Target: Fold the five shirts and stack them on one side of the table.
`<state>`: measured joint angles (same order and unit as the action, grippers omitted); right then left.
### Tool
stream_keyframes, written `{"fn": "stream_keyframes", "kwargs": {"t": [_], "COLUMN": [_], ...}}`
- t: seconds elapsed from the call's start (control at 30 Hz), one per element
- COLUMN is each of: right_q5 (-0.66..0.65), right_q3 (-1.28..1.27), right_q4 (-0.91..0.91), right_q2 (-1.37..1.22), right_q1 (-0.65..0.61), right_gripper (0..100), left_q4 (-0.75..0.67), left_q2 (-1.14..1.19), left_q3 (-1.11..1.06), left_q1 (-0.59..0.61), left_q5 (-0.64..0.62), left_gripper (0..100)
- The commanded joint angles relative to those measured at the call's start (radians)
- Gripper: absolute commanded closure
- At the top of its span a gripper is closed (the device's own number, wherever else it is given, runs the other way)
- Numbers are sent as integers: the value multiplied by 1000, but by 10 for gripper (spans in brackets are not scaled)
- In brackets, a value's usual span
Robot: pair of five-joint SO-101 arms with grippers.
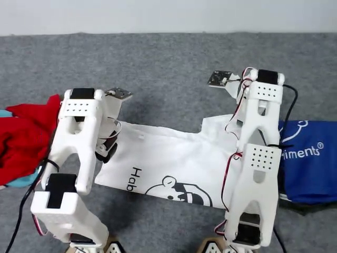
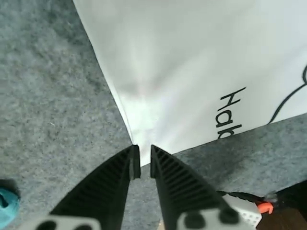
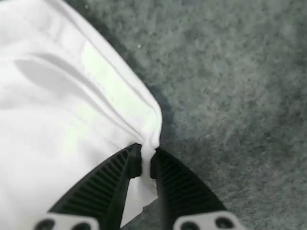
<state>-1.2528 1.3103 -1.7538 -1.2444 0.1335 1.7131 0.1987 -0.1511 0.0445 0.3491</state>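
Observation:
A white shirt (image 1: 168, 163) with black print lies spread on the grey table between the two arms. My left gripper (image 2: 141, 160) is empty just above the shirt's corner (image 2: 142, 143), near its left edge in the high view (image 1: 105, 150). My right gripper (image 3: 146, 163) is shut on a folded hem of the white shirt (image 3: 86, 86), at the shirt's right side in the high view (image 1: 237, 139). A folded blue shirt (image 1: 308, 161) lies at the right. A red shirt (image 1: 26, 134) is heaped at the left over a teal one (image 1: 23, 181).
The grey felt surface (image 1: 168, 68) stretches open behind the white shirt. Both arm bases stand at the near edge. The teal cloth (image 2: 7, 203) shows beside the left gripper's fingers.

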Motion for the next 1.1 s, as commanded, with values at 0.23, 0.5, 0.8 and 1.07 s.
{"fn": "stream_keyframes", "kwargs": {"t": [0.23,0.5,0.8,1.07], "right_q5": [157,190,161,141], "right_q3": [-28,-483,-974,-1370], "right_q4": [-44,-42,-31,96], "right_q2": [191,493,871,1069], "right_q1": [-12,-22,-74,-101], "right_gripper": [988,988,988,988], "left_q4": [-3,-3,-3,-2], "left_q2": [-40,-40,-40,-40], "left_q3": [4,4,4,4], "left_q1": [-9,-9,-9,-9], "left_q5": [-6,-6,-8,-8], "left_gripper": [949,949,949,949]}}
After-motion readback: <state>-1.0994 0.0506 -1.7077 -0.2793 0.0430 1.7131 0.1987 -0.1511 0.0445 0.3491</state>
